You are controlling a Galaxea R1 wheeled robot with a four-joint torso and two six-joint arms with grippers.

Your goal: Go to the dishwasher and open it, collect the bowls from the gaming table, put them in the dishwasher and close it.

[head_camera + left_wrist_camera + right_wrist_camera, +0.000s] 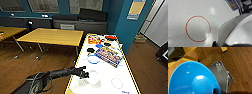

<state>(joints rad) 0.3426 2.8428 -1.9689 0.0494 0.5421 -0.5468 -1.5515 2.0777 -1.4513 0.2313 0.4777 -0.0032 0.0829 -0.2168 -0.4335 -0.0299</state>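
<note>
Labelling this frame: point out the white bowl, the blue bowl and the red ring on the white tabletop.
white bowl (238, 28): left wrist view, on its outer wall.
blue bowl (190, 79): right wrist view, on its inner surface.
red ring (186, 29): left wrist view, on its painted line.

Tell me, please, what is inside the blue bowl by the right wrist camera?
The blue bowl looks empty: bare glossy blue inside with light reflections. Its near edge is cut off, so that part stays unseen. Wooden floor lies beyond it.
</note>
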